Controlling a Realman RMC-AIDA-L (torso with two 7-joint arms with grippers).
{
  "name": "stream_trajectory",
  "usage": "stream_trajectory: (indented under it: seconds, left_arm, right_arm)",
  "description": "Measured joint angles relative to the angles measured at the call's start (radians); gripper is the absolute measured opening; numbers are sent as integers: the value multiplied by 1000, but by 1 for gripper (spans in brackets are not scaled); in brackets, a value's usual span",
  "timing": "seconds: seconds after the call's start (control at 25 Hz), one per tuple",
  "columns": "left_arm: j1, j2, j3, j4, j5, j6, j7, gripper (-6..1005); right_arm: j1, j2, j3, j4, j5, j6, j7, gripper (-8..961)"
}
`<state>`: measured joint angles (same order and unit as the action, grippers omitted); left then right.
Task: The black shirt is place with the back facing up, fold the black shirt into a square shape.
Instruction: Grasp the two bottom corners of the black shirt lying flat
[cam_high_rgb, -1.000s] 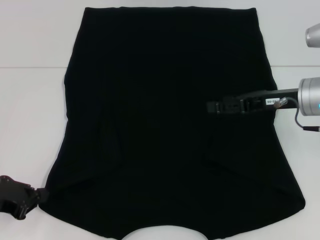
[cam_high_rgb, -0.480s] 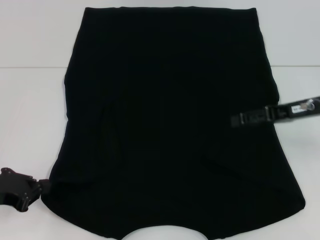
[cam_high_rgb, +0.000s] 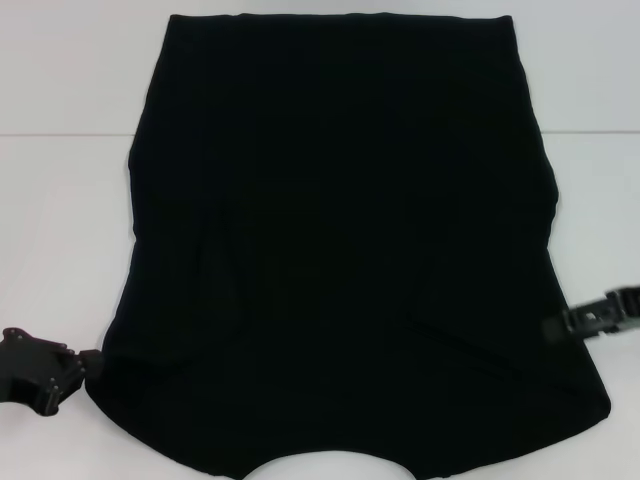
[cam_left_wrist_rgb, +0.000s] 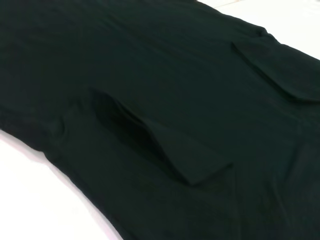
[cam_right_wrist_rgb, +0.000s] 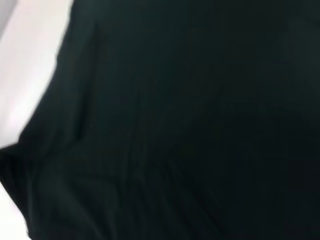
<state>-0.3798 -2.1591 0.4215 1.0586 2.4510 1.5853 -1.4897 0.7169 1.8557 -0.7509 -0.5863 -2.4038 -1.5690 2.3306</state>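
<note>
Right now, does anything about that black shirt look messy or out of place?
Nothing looks damaged. The black shirt lies flat on the white table, sleeves folded inward; one sleeve flap lifts slightly, leaving a small pocket. Otherwise tidy.

text: none legible | black shirt (cam_high_rgb: 340, 250): plain fabric, no lettering showing in any view | left gripper (cam_high_rgb: 40, 368): no readable marking | right gripper (cam_high_rgb: 600, 316): no readable label
</note>
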Motion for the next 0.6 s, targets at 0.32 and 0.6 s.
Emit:
stream_trajectory:
  seconds: [0.32, 0.6]
  left_arm:
    - [-6, 0, 0, -21, 0, -29, 2, 0]
    - [-19, 5, 0, -52, 0, -51, 2, 0]
  right_arm:
    - [-55, -11, -4, -9, -51, -37, -12, 792]
    - [-77, -16, -4, -9, -75, -42, -20, 792]
